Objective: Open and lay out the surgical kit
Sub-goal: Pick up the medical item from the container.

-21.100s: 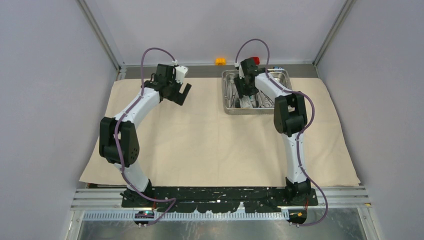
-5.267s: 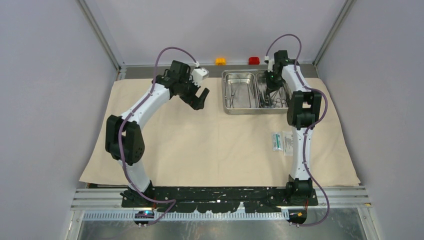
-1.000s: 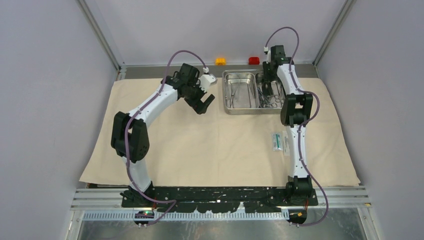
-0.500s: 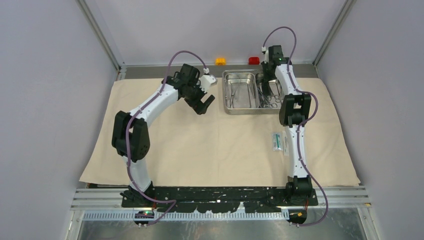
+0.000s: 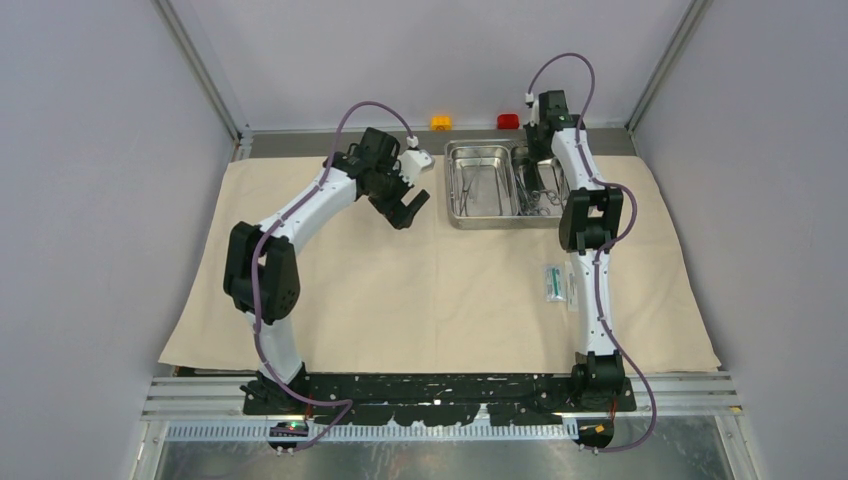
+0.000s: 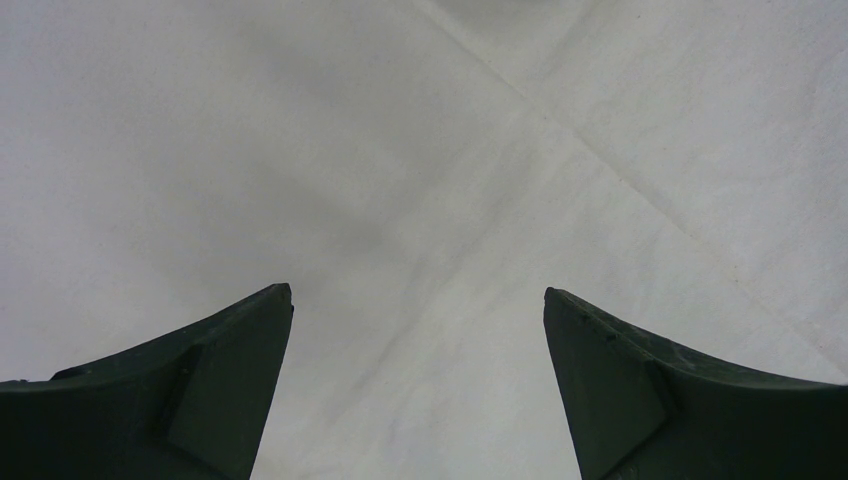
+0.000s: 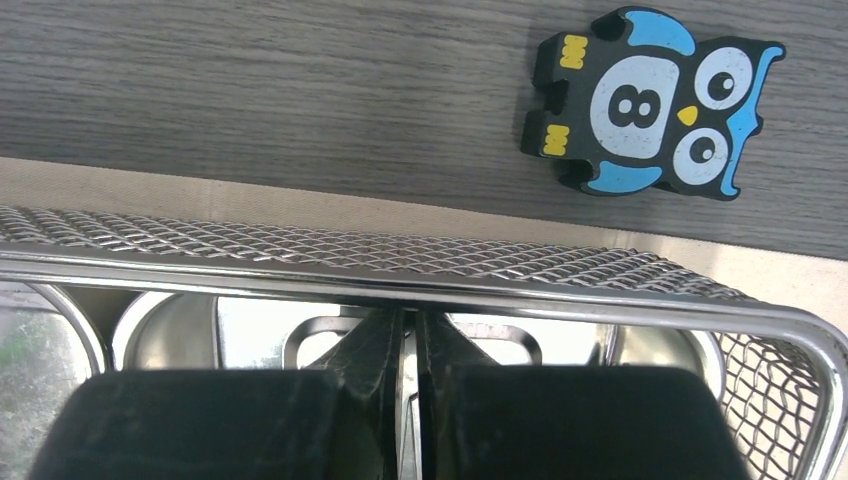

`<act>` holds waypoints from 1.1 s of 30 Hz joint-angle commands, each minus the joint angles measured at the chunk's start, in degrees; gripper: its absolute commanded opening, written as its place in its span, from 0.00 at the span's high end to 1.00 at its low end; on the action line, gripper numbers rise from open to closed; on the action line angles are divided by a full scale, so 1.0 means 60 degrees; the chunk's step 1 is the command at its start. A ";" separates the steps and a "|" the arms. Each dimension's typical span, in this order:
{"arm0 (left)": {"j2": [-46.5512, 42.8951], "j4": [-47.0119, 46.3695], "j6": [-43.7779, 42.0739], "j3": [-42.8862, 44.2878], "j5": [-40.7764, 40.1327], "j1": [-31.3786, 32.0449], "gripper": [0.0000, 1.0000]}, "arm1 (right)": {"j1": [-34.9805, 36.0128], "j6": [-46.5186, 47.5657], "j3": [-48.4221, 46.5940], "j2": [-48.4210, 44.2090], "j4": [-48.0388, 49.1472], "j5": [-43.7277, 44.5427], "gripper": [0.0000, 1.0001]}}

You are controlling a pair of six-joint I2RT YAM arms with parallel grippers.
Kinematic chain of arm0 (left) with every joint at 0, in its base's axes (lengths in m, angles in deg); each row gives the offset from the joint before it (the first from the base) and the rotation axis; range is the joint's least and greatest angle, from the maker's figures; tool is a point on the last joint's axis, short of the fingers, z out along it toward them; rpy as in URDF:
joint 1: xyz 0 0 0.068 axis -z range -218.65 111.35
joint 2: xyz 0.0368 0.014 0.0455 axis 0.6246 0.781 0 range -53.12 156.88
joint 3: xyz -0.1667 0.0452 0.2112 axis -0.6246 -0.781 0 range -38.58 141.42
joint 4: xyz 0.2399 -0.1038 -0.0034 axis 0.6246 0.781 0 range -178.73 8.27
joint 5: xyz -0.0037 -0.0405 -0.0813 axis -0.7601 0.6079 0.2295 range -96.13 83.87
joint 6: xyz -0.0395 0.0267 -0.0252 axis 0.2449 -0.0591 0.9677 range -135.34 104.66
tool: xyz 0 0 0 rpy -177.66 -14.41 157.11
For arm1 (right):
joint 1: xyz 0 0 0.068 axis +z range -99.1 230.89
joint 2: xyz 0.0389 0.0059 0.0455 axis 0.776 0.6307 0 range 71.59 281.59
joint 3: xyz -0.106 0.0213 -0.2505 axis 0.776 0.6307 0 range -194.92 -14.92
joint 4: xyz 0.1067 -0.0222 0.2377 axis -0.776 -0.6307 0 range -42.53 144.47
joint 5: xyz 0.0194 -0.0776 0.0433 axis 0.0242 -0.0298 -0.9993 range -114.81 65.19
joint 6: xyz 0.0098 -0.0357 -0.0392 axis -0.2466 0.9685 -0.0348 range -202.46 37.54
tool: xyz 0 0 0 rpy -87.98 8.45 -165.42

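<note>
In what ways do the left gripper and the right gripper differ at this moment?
The left gripper has its jaws wide apart; the right gripper has them almost together, with only a thin slit. The left gripper hangs over bare beige cloth beside the steel tray; the right gripper reaches into the tray's right compartment. Both have dark fingers.

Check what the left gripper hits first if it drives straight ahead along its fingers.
Probably the big beige cloth: between the open left gripper's fingers the wrist view shows only bare creased fabric. The shiny two-compartment steel tray lies off to the side. Depth unclear.
</note>
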 commanded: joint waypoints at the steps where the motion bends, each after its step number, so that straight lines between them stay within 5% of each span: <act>1: 0.0002 0.0083 -0.0170 0.0445 -0.0009 0.0073 0.00 | -0.0109 -0.0235 -0.0138 0.0028 -0.0396 -0.0399 1.00; 33: 0.2004 -0.0019 0.1909 0.3755 0.0393 0.0644 0.00 | -0.0098 -0.0346 0.1248 -0.3118 -0.0071 -0.0529 1.00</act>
